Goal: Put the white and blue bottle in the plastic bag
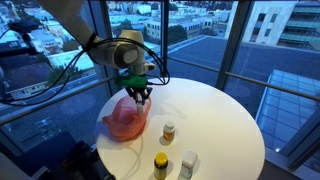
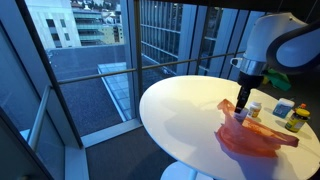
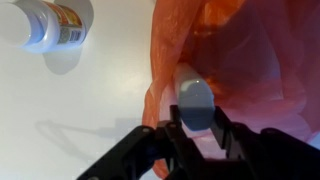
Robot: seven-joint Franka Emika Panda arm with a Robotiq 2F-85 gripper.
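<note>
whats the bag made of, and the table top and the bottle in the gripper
The bag looks like thin orange-red plastic film: translucent, crinkled, light showing through. The table top is smooth white with a faint gloss, perhaps laminate or paint; cannot tell which. The white bottle in the gripper seems opaque plastic with a soft sheen.

A round white table [image 1: 220,110] bears an orange plastic bag [image 1: 125,118] and three small bottles [image 1: 169,131].
</note>
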